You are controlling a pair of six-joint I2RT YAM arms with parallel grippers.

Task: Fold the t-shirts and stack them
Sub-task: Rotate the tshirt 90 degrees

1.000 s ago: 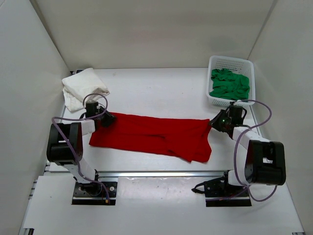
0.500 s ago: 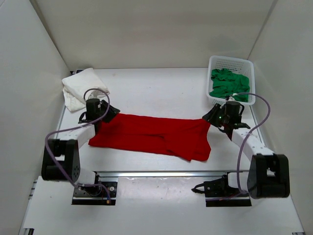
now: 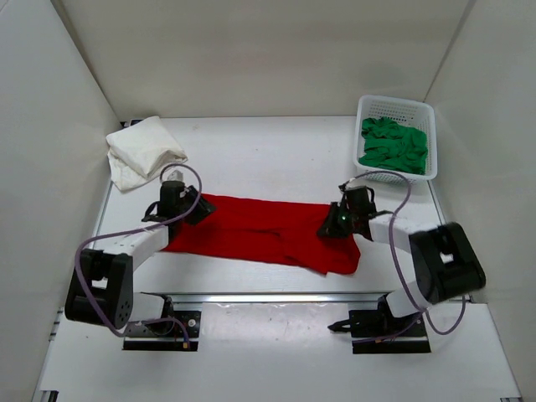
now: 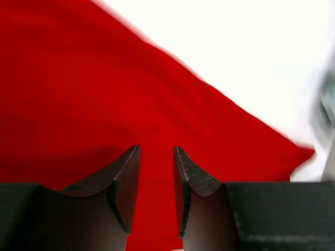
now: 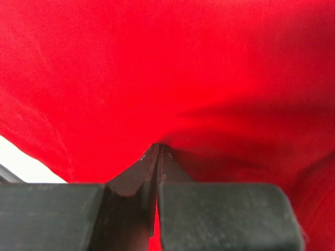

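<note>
- The red t-shirt (image 3: 260, 234) lies spread across the near part of the table (image 3: 268, 159), and both arms have swung in over its far corners.
- The right gripper (image 3: 331, 228) has just snapped its jaws together, moving over the cloth.
- The left gripper (image 3: 194, 209) has jaws apart with red cloth in the gap; I cannot tell whether they grip it.
- A fold looks ready to begin.

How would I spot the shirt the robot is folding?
Look at the white table, in the middle near the front. The red t-shirt lies spread out there; the off-white t-shirt lies folded far left and the green t-shirt sits in the basket.
</note>
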